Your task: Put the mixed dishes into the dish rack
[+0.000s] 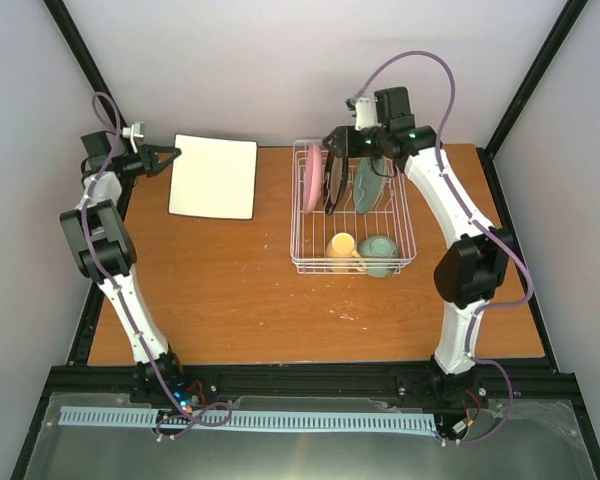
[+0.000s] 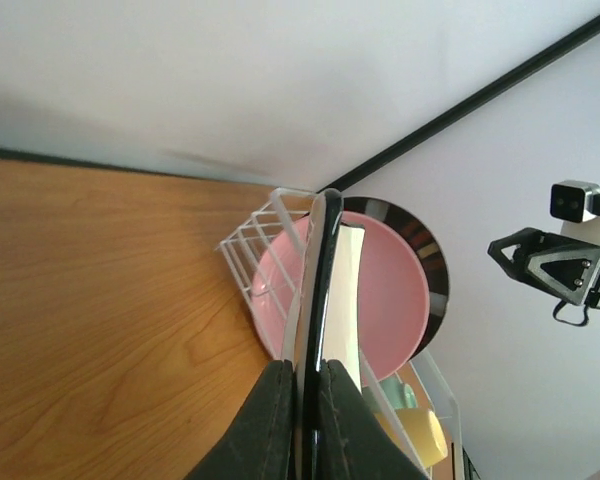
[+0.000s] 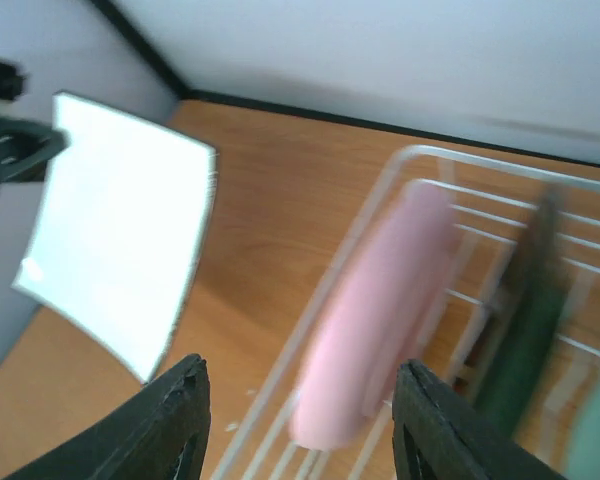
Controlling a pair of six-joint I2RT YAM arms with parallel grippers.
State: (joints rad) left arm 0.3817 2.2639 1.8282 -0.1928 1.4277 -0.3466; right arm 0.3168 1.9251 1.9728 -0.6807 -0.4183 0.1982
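The square off-white plate (image 1: 214,176) is at the table's far left, and my left gripper (image 1: 172,155) is shut on its left edge. In the left wrist view the plate (image 2: 330,290) shows edge-on between the closed fingers (image 2: 280,420). The white wire dish rack (image 1: 352,266) holds the pink plate (image 1: 311,179), the black-rimmed plate (image 1: 334,182) and the mint-green plate (image 1: 368,183) upright. The yellow mug (image 1: 341,246) and the pale-green bowl (image 1: 379,252) sit in its front part. My right gripper (image 1: 342,140) is open and empty above the pink plate (image 3: 380,310).
The rack's far rim (image 3: 410,160) lies under the right gripper (image 3: 300,400). The square plate (image 3: 120,250) shows at the left of the right wrist view, seemingly raised off the wood. Black frame posts and white walls close the back corners.
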